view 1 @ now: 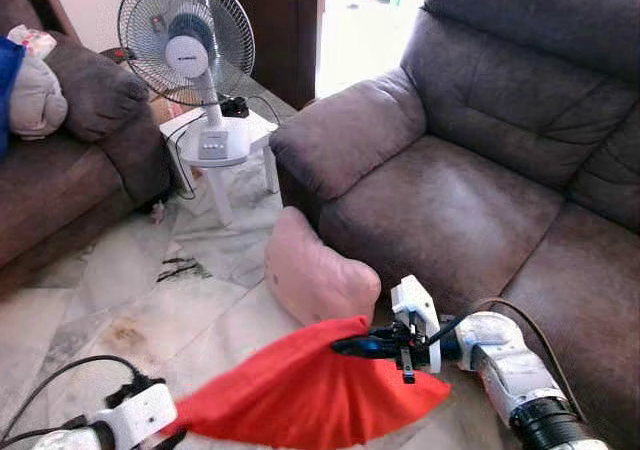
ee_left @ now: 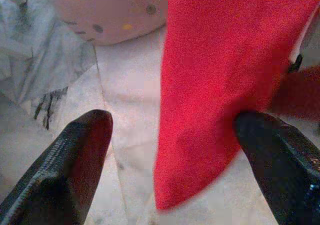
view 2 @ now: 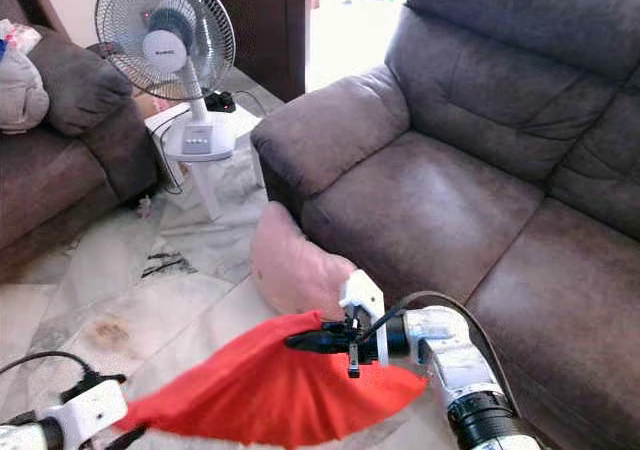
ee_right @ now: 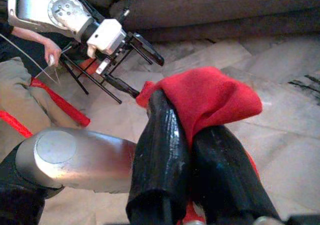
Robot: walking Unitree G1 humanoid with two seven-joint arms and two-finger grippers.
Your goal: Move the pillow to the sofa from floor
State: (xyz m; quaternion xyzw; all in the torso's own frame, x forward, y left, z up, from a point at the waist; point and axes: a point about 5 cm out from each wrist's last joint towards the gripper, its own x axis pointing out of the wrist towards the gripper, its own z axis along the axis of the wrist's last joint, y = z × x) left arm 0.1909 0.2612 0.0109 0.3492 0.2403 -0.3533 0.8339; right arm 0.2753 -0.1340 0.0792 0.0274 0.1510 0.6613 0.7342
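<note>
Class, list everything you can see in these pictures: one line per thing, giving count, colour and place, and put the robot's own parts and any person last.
Red pillow: one, red, lifted above the floor.
Pink pillow: one, pink, on the floor against the big sofa.
Big sofa: one, brown, on the right.
Second sofa: one, brown, on the left.
Fan: one, white and grey, on the stool.
Stool: one, white, between the sofas.
Right gripper: black, shut on the red pillow's corner.
Left gripper: black, open beside the red pillow.
Person: one, behind the robot.

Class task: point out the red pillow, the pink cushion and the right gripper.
red pillow [view 1: 300, 395], left eye view, middle of the cloth.
pink cushion [view 1: 310, 270], left eye view, its face.
right gripper [view 1: 350, 346], left eye view, fingertips pinching the pillow's corner.
</note>
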